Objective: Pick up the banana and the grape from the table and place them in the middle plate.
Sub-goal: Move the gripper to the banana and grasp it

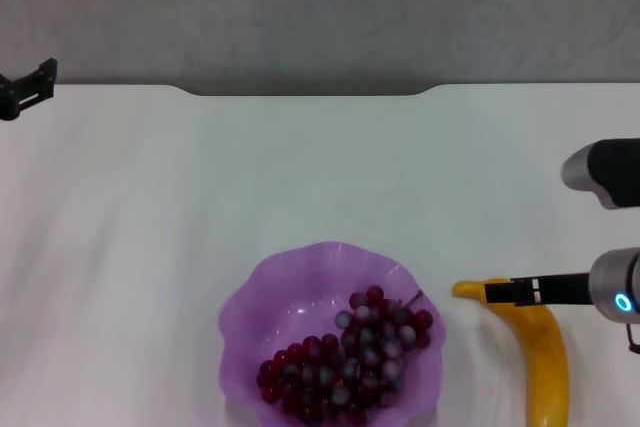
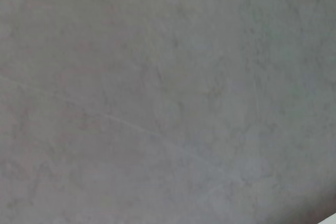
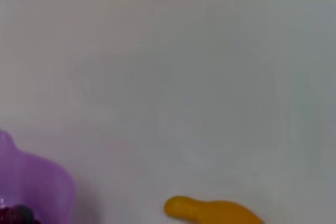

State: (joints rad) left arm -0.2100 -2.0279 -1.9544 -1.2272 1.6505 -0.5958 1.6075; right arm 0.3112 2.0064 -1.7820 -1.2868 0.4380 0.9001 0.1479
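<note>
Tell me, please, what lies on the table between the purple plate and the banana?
Nothing: in the head view, only a narrow strip of bare white table separates the middle plate from the banana. The right wrist view shows the same bare gap.

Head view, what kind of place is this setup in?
Probably a lab or test bench: a plain white tabletop against a bare grey wall, with only a translucent purple scalloped plate of dark red grapes and a yellow banana.

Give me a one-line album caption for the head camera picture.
Grapes already in the purple plate; right gripper over the banana on the table.
</note>
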